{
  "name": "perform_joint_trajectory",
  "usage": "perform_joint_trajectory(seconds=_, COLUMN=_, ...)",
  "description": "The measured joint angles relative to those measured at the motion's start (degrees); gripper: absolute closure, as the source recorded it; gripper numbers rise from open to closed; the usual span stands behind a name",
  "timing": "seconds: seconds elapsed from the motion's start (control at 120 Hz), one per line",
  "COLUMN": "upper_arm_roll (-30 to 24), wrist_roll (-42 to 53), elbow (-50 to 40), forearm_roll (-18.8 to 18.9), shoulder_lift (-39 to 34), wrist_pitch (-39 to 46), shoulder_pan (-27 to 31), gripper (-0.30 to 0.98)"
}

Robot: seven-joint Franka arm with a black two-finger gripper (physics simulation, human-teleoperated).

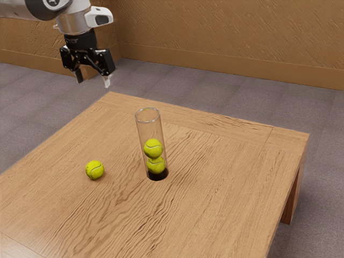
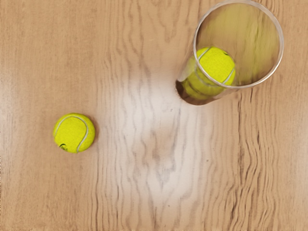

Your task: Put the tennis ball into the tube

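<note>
Exterior view: the black two-finger pincer (image 1: 93, 79) is held open and raised, presumably for clearance. A round yellow-green tennis ball (image 1: 95, 170) is set on the brown wooden table (image 1: 226, 177), outside the clear upright tube (image 1: 141, 134), where two balls (image 1: 153, 148) are stacked. Wrist view: the lower is mostly hidden.

A wooden table (image 1: 215, 199) on grey flooring (image 1: 37, 113), brown textured walls (image 1: 231, 32) behind
</note>
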Motion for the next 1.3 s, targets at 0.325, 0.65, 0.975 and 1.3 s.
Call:
perform_joint_trajectory(seconds=0.325, upper_arm_roll=-0.43, wrist_roll=0.15, elbow=-10.43, forearm_roll=-0.18, shoulder_lift=-9.24, wrist_pitch=0.48, shoulder_pan=2.44, gripper=0.00)
perform_joint_trajectory(seconds=0.65, upper_arm_roll=1.18, wrist_roll=0.11, elbow=-43.49, forearm_roll=2.91, shoulder_lift=-22.79, wrist_pitch=17.45, shoulder_pan=8.02, gripper=0.00)
perform_joint_trajectory(seconds=0.975, upper_arm_roll=1.03, wrist_roll=8.95, elbow=-47.63, forearm_roll=2.92, shoulder_lift=-9.12, wrist_pitch=41.93, shoulder_pan=12.68, gripper=0.00)
perform_joint_trajectory(seconds=1.3, upper_arm_roll=0.70, wrist_roll=15.25, elbow=-40.49, forearm_roll=-1.99, shoulder_lift=6.51, wrist_pitch=53.13, shoulder_pan=13.19, gripper=0.00)
